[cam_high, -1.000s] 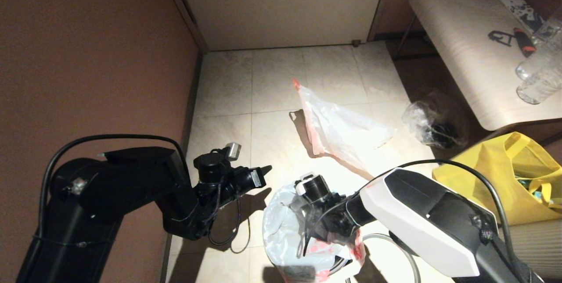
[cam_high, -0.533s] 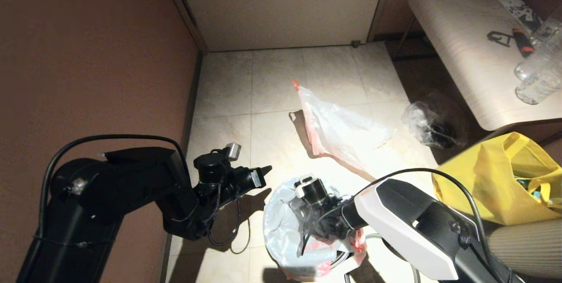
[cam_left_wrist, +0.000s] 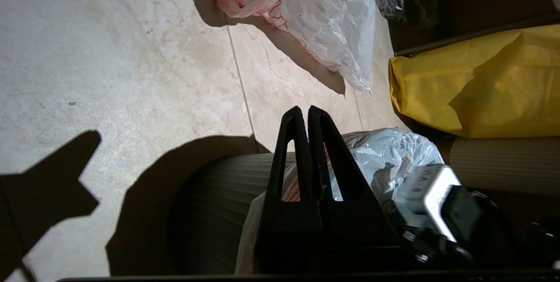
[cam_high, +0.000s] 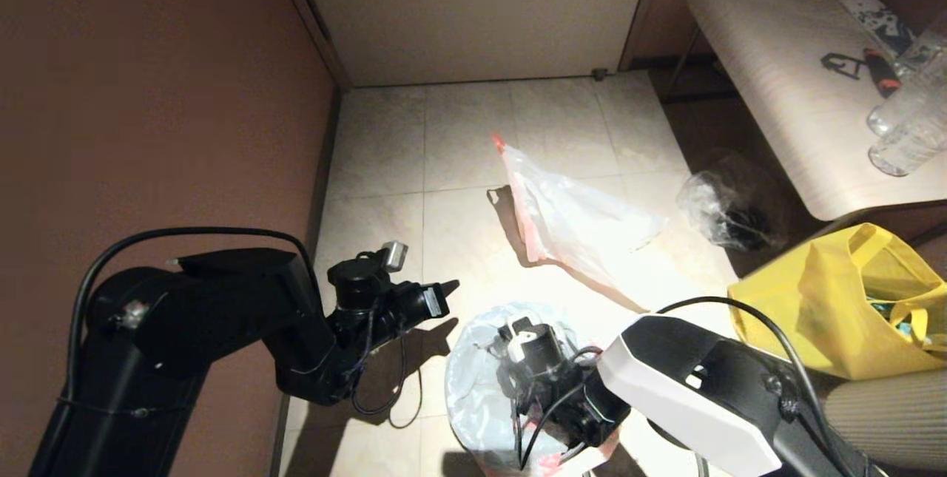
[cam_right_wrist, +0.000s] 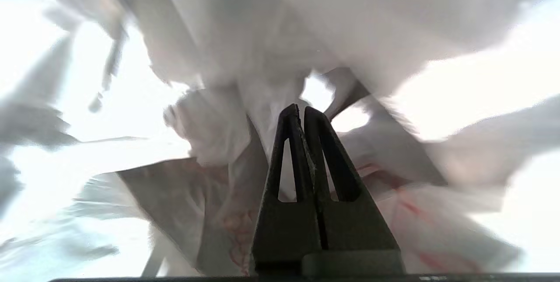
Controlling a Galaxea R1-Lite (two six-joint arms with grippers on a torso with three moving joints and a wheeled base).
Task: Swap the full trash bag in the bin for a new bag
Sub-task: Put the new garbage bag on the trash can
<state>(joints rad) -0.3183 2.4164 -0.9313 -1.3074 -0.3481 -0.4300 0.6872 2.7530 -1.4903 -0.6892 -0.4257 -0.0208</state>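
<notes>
- The pale bench (cam_high: 784,70) fills the head view from 1 to 3 o'clock, with clear bottles (cam_high: 906,129) at its near end.
- The robot's black left arm sits at 8 o'clock, idle. The left gripper (cam_high: 447,288) hovers over the tiled floor (cam_high: 377,151), its fingers pressed together on nothing.
- The white right arm enters from 5 o'clock and reaches down into the bin.
- A yellow tote bag (cam_high: 828,307) slumps at 4 o'clock, near the bin but not touching it.
- The full trash bag (cam_high: 577,222) lies on the tiles just to the 3 o'clock side of centre, well clear of the bin, its orange-pink handle tip pointing toward 12 o'clock. It looks light, limp and thin, and the handle strips would be the sound place to grip it.
- The bin (cam_left_wrist: 210,212) stands at 6 o'clock, its ribbed black wall showing in the left wrist view.
- The new bag (cam_high: 470,388), milky white with red print, sits inside the bin and billows above its mouth. The film looks soft, slippery and easily torn. It is best taken by a bunched fold near the mouth or by a handle, and best spread over the rim rather than dragged.
- A clear bag with dark contents (cam_high: 729,211) rests at 3 o'clock by the bench leg.
- The right gripper (cam_right_wrist: 302,113) is deep among the new bag's folds, fingers closed tip to tip. Whether any film is nipped between them cannot be told.
</notes>
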